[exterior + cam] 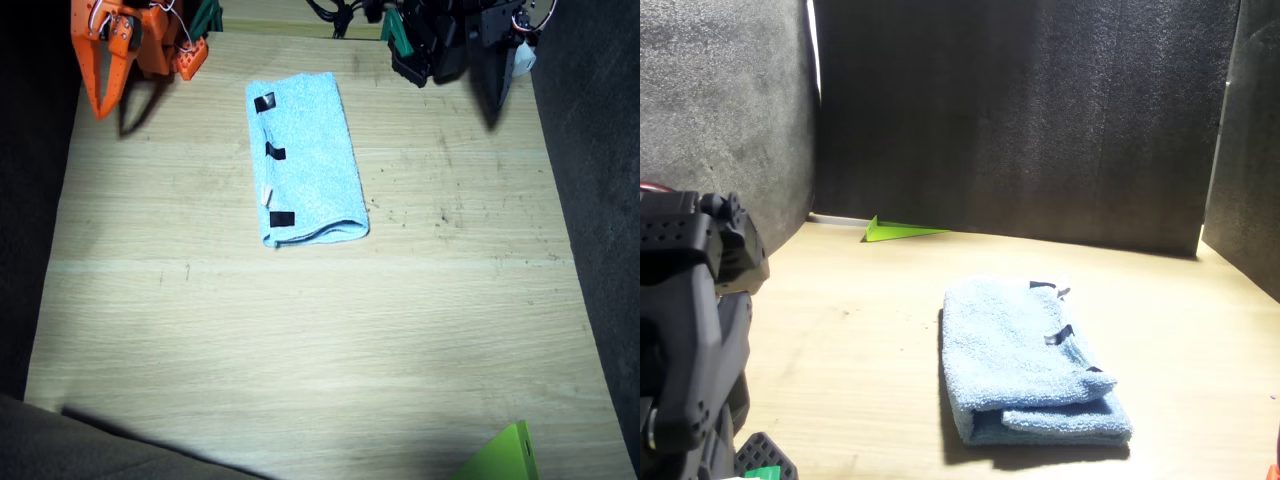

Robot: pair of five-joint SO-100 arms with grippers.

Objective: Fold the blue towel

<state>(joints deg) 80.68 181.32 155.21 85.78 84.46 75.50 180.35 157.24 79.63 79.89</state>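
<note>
The blue towel (310, 150) lies folded into a narrow strip at the far middle of the wooden table (300, 330). Three black tape tabs and a small white tag run along one long edge. In the front view the blue towel (1025, 360) shows two stacked layers at its near end. My right gripper (100, 105), orange, hangs at the table's back corner, shut and holding nothing, well away from the cloth. My left gripper (495, 95), black, rests at the other back corner, also shut and holding nothing. The left arm's body (690, 340) fills the front view's near corner.
A green wedge (505, 455) pokes in at the table's front edge, and the same green wedge (900, 232) lies against the dark wall in the front view. Dark foam walls (1040, 110) enclose the table. Bare wood stretches in front of the towel.
</note>
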